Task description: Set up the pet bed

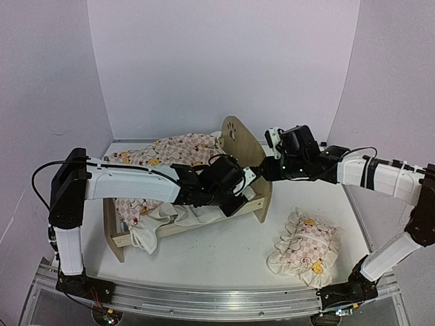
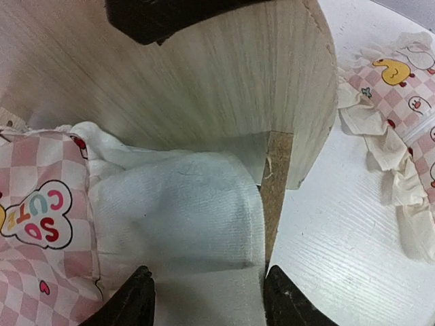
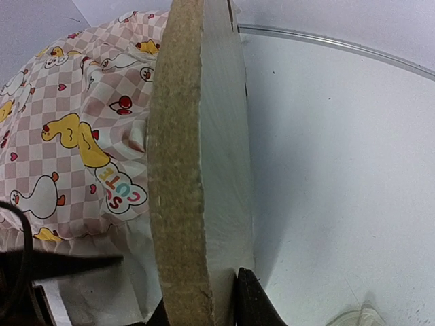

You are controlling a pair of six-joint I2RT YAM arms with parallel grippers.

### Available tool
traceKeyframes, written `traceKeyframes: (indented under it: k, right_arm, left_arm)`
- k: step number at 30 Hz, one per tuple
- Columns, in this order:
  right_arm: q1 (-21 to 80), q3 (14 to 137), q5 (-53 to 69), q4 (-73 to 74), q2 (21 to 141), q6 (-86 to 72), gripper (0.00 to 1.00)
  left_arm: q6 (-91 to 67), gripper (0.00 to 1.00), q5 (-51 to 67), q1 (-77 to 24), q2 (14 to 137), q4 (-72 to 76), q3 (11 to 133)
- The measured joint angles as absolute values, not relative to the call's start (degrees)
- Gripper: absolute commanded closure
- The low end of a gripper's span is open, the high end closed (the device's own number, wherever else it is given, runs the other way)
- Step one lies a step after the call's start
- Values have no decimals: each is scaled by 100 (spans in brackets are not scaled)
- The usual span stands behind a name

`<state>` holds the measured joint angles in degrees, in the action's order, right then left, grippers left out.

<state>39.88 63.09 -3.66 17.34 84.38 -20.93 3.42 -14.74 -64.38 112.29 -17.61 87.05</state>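
Observation:
The pet bed [image 1: 241, 139] stands mid-table, its paw-print headboard on the right and its low footboard [image 1: 111, 231] on the left. A pink checked cartoon quilt [image 1: 177, 153] lies bunched over it, and its white underside [image 1: 146, 234] spills over the near rail. My right gripper [image 1: 262, 171] is shut on the headboard's edge [image 3: 180, 136], one finger on each face. My left gripper [image 2: 207, 302] hangs inside the bed by the headboard [image 2: 204, 81]. Its fingers [image 2: 136, 302] stand apart, with a fold of the white quilt lining [image 2: 183, 210] between them.
A small matching frilled pillow [image 1: 302, 248] lies on the white table to the right of the bed, also seen in the left wrist view [image 2: 401, 88]. Purple walls enclose the table at the back and sides. A metal rail [image 1: 217, 299] runs along the near edge.

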Motion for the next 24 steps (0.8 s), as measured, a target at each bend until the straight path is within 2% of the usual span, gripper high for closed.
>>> traceKeyframes:
  k: [4,6,7,15,18,20,24]
  right_arm:
    - [3977,6305,-342,1743,8431,-2062,100]
    - [3977,6305,-342,1750,8431,-2034,100]
    - [3977,6305,-346,1752,8431,-2018,100]
    - [3977,6305,-467,1752,8438,-1723,98]
    - [3977,6311,-567,1754,8455,-1518,85]
    - [3977,6390,-642,1833,8506,-1393,72]
    - [3942,6569,-644,2064,8554,-1278,55]
  left_arm:
    - [362,84,-1894,-6571,11214,-1756,8729]
    - [301,98,-2032,-6514,11161,-1774,8720]
    - [233,100,-2060,-6482,11098,-1774,8691]
    - [-628,100,-1809,-6386,9959,-1752,8103]
    - [-915,100,-1776,-6386,9627,-1708,7861]
    - [-1050,100,-1778,-6386,9452,-1651,7708]
    - [-1151,100,-1769,-6386,9253,-1599,7590]
